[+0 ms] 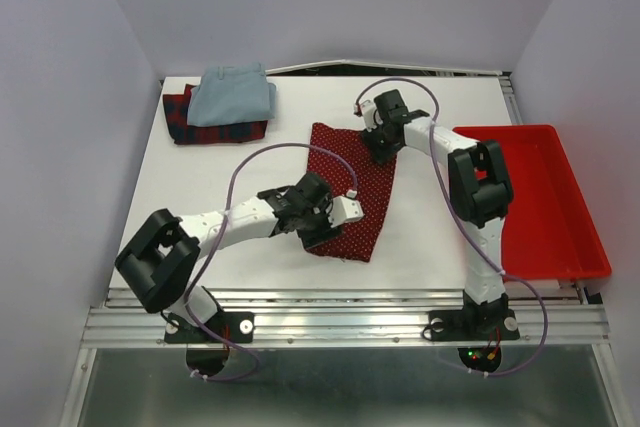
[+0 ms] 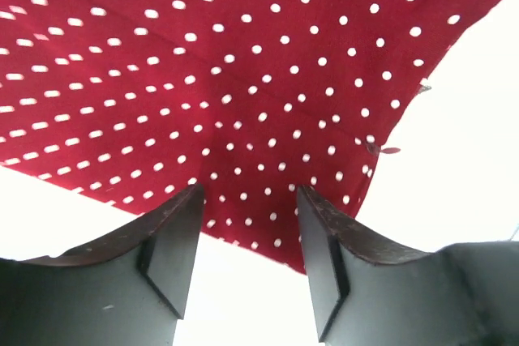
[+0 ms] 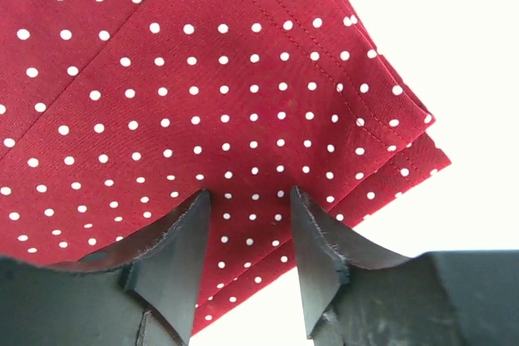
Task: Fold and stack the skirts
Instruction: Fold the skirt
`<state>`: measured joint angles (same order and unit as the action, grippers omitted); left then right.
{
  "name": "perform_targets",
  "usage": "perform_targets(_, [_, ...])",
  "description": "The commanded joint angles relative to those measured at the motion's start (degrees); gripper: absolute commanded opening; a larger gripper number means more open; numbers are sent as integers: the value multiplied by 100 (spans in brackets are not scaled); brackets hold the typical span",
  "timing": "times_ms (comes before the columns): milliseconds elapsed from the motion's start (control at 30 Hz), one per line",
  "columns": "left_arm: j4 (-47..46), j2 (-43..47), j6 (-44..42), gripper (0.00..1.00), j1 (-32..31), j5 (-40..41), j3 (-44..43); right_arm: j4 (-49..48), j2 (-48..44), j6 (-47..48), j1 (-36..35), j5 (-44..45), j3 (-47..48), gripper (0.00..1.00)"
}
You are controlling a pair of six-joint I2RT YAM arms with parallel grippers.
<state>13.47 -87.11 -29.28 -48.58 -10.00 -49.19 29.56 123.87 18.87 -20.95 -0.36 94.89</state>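
Observation:
The dark red skirt with tiny white dots (image 1: 355, 187) lies flat in the middle of the table. My left gripper (image 1: 322, 215) is open over its lower left edge; in the left wrist view the gripper (image 2: 250, 192) has its jaws apart, their tips over the dotted cloth (image 2: 243, 79) near the hem. My right gripper (image 1: 381, 144) is open over the skirt's upper right corner; in the right wrist view the gripper (image 3: 250, 194) straddles the dotted cloth (image 3: 203, 95) near a layered edge. The pale blue skirt (image 1: 233, 95) lies folded on the plaid skirt (image 1: 190, 125) at the back left.
A rigid bright red tray (image 1: 545, 202) sits at the right side of the white table (image 1: 200, 187). Purple cables loop over both arms. White walls close in the table at the back and sides.

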Motion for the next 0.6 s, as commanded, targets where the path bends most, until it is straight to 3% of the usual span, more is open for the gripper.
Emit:
perform_targets(0, [568, 773, -314, 65, 24, -73, -372, 331, -380, 134, 100, -268, 74, 51])
perform_targets(200, [718, 1100, -877, 72, -589, 261, -119, 822, -1330, -296, 100, -1324, -137, 53])
perform_targets(433, [-343, 1021, -1492, 73, -1399, 1165, 831, 1183, -1796, -885, -67, -3213, -838, 49])
perform_targets(567, [-609, 1011, -1687, 73, -1374, 1440, 929, 1088, -2303, -728, -129, -3673, -1533, 49])
